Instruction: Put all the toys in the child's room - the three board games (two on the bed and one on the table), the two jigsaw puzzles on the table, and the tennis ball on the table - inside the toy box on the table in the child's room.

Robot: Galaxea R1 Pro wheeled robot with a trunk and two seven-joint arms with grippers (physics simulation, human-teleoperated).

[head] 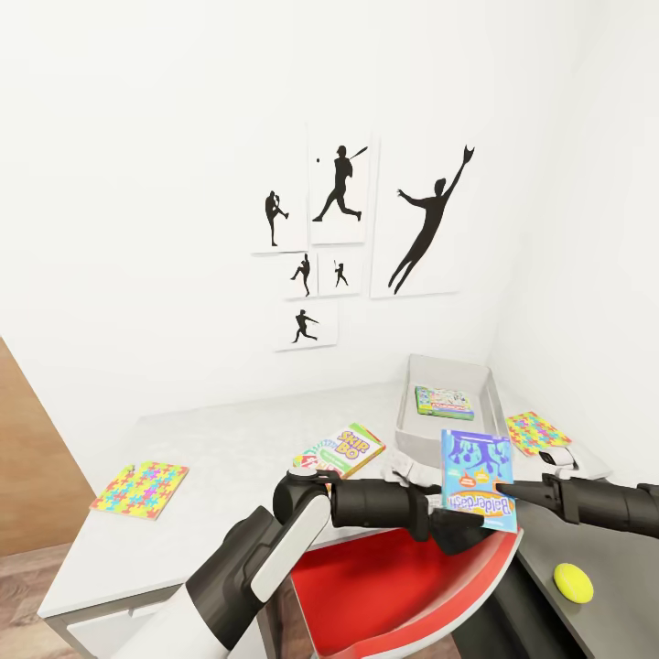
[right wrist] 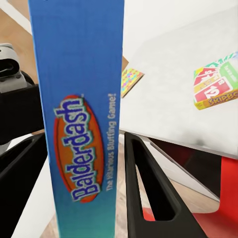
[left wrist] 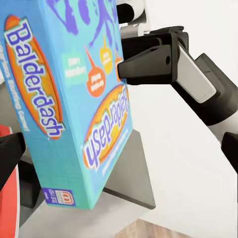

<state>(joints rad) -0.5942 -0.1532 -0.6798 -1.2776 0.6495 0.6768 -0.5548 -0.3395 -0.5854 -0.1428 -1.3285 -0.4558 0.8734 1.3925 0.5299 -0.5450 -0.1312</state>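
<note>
The teal-blue Balderdash box stands upright in the air above the red chair, pinched between the left gripper at its lower edge and the right gripper from the other side, both closed onto it. The toy box sits further back on the table, already holding one green-edged game, with the Skip-Bo box just beside it. The risk I see is in the handover: if one gripper lets go before the other grips firmly, the box could tip and drop onto the chair.
</note>
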